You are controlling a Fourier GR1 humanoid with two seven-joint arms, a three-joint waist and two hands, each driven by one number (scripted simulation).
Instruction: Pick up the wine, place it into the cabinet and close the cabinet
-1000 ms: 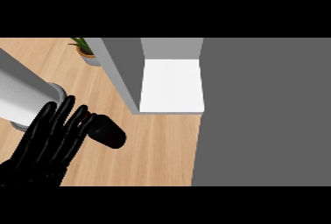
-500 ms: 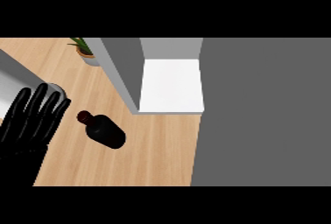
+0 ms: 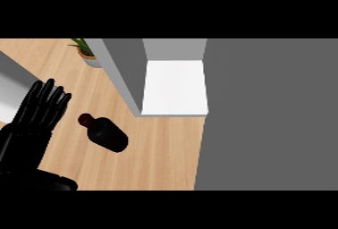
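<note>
A wide grey panel (image 3: 271,116) fills the right of the head view, its left edge running down across the counter (image 3: 158,152). The counter is light wood with the grain running along it, and shows at the left and middle. At its far edge stands the cabinet (image 3: 125,71), grey-walled, with a white floor (image 3: 175,87) inside its open front. Whether the grey panel is the cabinet's door cannot be told. A pale grey cylinder (image 3: 13,89) sits at the counter's left edge. The left hand (image 3: 36,116) shows over the counter's left side, fingers straight and slightly spread, holding nothing. The wine (image 3: 105,133), a dark bottle, stands upright just right of that hand, apart from it. A small potted plant (image 3: 84,51) stands at the far edge, left of the cabinet
</note>
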